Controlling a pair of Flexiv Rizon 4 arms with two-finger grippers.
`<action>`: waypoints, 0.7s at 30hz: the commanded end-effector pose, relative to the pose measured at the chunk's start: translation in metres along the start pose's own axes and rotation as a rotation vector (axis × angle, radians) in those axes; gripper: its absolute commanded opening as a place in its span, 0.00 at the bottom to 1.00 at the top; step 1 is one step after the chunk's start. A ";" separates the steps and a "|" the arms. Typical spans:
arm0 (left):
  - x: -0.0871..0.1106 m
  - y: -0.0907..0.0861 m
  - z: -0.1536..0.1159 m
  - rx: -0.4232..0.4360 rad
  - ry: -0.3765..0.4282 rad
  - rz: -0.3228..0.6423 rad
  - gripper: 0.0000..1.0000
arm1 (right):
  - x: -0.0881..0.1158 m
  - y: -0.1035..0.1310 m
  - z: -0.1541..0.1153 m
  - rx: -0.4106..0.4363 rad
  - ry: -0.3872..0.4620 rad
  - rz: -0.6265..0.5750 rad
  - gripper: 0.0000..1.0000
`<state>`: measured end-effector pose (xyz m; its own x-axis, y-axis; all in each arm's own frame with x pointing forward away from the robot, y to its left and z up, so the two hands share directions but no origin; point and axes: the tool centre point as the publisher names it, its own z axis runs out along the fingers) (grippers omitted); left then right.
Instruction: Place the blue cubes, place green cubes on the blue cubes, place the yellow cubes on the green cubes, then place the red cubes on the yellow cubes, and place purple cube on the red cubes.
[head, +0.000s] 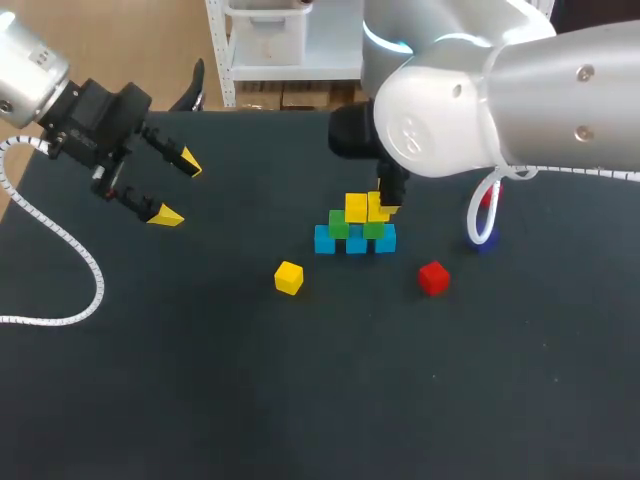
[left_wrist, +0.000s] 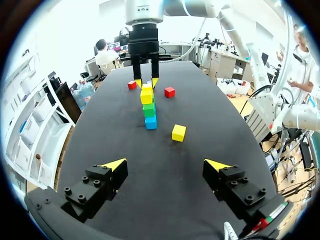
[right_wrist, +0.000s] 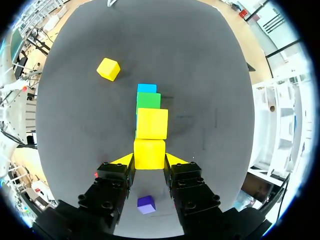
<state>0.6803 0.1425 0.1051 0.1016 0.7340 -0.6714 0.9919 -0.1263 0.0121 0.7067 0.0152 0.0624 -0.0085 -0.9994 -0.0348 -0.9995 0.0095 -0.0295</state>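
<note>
1. Table (head: 200, 380): dark top that bears every cube.
2. Right arm (head: 480, 100): enters from the right and reaches over the middle. The right gripper (right_wrist: 149, 159) points straight down at the stack.
   - Its fingers are clamped from two sides on the held yellow (right_wrist: 149, 153).
   - That cube is level with the set yellow (head: 355, 207), just beside it and over the green cubes (head: 340, 224).
   - Whether it already rests on them cannot be told.
3. Left arm (head: 40, 80): at the far left corner. The left gripper (left_wrist: 165, 164) hangs above the table, well apart from the stack, with fingers spread wide and nothing between them.
4. Stack (left_wrist: 149, 107): three blue cubes (head: 356, 243) in a row with two green cubes on top. One yellow is set on the greens. Judged: the blue and green layers are done and the yellow layer is in hand.
5. Loose yellow (head: 289, 277): on the table near the stack, apart from it.
6. Near red (head: 433, 277): on the table on the stack's right.
7. Far red (left_wrist: 132, 85) and purple cube (right_wrist: 146, 204): on the table past the stack, on the right arm's side.
8. Judged left to do: release the held yellow, then place the loose yellow, both reds and the purple cube.
</note>
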 end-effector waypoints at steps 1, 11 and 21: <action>0.001 0.000 0.000 0.000 -0.003 0.004 1.00 | -0.001 -0.001 0.000 -0.004 -0.001 -0.001 0.00; 0.001 0.000 0.000 0.000 -0.003 0.004 1.00 | -0.001 -0.001 0.000 -0.007 -0.003 -0.005 0.38; 0.001 0.000 0.000 0.000 -0.003 0.004 1.00 | -0.001 -0.001 -0.001 -0.005 -0.008 -0.006 0.47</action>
<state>0.6803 0.1425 0.1051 0.1016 0.7340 -0.6715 0.9919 -0.1263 0.0120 0.7065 0.0169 0.0633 -0.0025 -0.9992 -0.0401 -0.9996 0.0036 -0.0269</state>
